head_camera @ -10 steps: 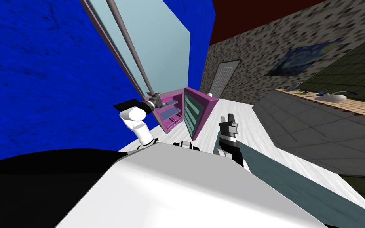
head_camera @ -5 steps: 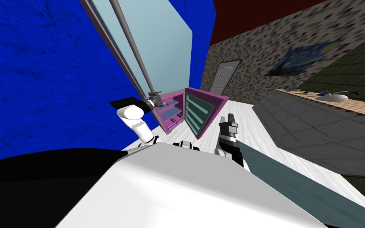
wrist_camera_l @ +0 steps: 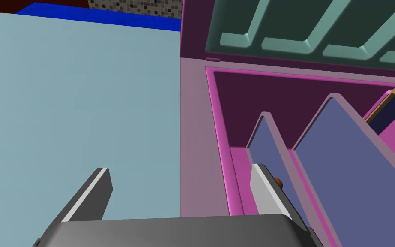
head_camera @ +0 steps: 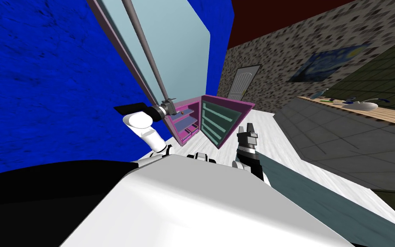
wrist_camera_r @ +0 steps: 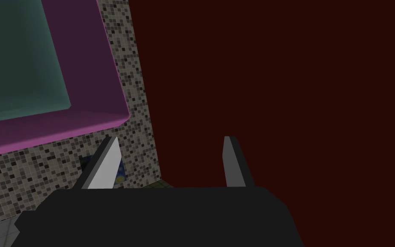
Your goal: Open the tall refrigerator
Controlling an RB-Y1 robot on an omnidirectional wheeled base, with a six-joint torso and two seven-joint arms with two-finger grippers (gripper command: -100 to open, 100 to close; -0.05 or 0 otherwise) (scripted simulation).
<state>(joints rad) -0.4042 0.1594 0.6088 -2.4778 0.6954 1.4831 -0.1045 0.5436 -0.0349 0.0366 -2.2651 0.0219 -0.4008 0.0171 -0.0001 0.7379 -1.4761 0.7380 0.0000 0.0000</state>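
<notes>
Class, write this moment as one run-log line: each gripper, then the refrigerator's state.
left gripper: open, at end of grey handle | right gripper: open, empty | refrigerator door: swung open | pink interior, shelves exposed

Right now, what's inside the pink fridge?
Inside the fridge I see two bluish-grey shelves, a small orange thing beside the nearer shelf, and a yellow-edged box further along. The shelves cover whatever lies behind them, and the orange thing is partly hidden.
</notes>
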